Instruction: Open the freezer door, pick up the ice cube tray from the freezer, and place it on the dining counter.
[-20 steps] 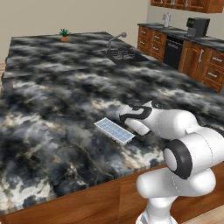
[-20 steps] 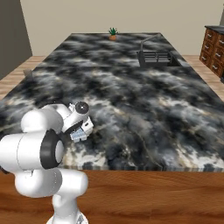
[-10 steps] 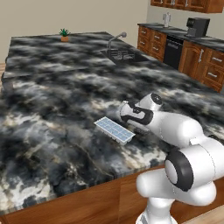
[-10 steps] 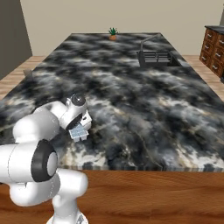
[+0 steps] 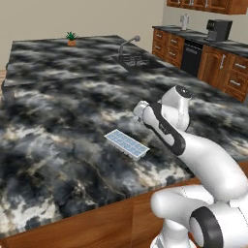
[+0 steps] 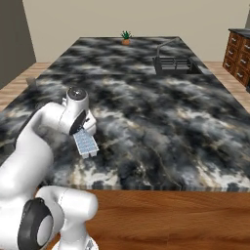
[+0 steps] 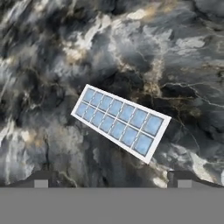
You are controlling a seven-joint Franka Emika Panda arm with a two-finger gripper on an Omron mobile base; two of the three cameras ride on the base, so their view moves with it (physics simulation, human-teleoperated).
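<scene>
Fig.: One ice cube tray (image 7: pixel 120 122) lying flat on the dining counter (image 5: pixel 58 97), gripper (image 7: pixel 113 183) above it and clear of it.

Counts: 1 tray w/ 2 rows of 7 pale blue cells, 14 in all; no writing or brand legible on it. Tray sits near the counter's front edge, apart from the gripper. Also on the counter, well beyond the tray: 1 sink (image 5: pixel 137 61) w/ 1 curved faucet (image 5: pixel 129 42), and 1 small potted plant (image 5: pixel 71 38) at the far edge. Arm pose: elbow bent, forearm reaching over the front edge, wrist turned down so the hand cam looks straight onto the tray. Claw: 2 finger tips (image 7: pixel 41 183) set wide apart, nothing betw. them, tray untouched.
</scene>
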